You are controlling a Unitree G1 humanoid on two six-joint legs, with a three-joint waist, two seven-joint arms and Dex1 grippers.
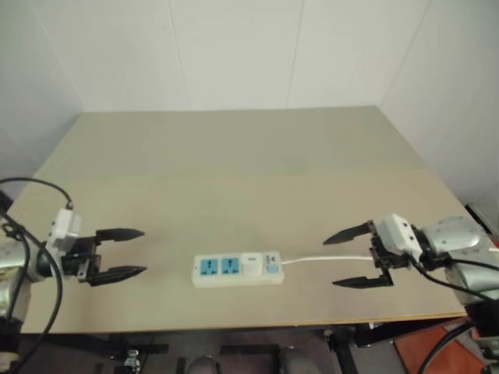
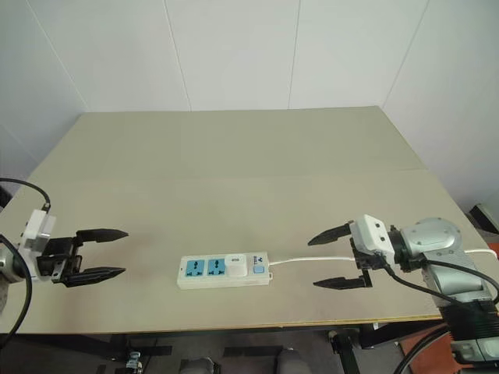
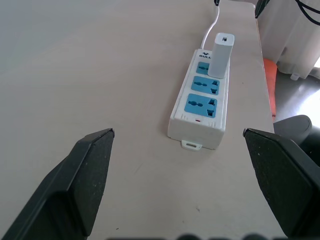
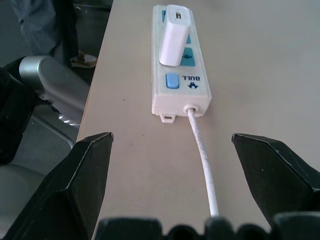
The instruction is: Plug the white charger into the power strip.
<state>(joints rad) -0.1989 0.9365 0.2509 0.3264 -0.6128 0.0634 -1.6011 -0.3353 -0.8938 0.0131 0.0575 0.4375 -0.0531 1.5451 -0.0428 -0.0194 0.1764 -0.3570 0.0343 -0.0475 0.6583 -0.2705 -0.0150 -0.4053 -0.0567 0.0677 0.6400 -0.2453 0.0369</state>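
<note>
The power strip (image 1: 238, 269) is laid lengthwise on the table (image 1: 234, 171), near its front edge and about midway across. The charger (image 1: 252, 265) is seated upright in the socket nearest the cord end, with two free sockets to its left. The cord (image 1: 323, 260) is run rightward from the strip. The left gripper (image 1: 122, 254) is placed well left of the strip, the right gripper (image 1: 355, 257) to its right, straddling the cord.

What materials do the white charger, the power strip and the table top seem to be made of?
White charger: likely smooth plastic, with soft sheen and rounded edges. Power strip: probably moulded white plastic with matte blue socket inserts. Table: matte beige board, perhaps laminate; no grain shows.
</note>
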